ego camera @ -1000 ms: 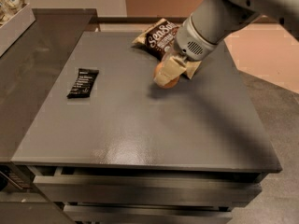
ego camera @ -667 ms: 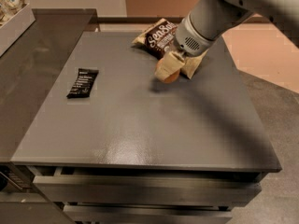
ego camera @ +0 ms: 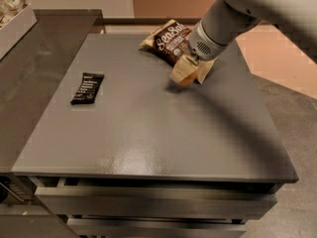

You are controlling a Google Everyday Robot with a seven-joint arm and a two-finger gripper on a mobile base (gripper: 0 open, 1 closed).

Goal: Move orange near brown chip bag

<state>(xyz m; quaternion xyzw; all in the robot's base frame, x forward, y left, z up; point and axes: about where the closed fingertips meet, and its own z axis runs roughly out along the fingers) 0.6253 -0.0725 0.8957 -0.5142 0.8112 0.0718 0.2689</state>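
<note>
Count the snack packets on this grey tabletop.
2. A crinkled brown chip bag lies at the far edge, behind the gripper holding a round orange fruit; a flat black bar wrapper lies at the left. The arm may hide more.

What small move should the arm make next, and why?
Probably lower slightly and open the fingers: the gripper holds the orange low over the table, close beside the brown chip bag.
</note>
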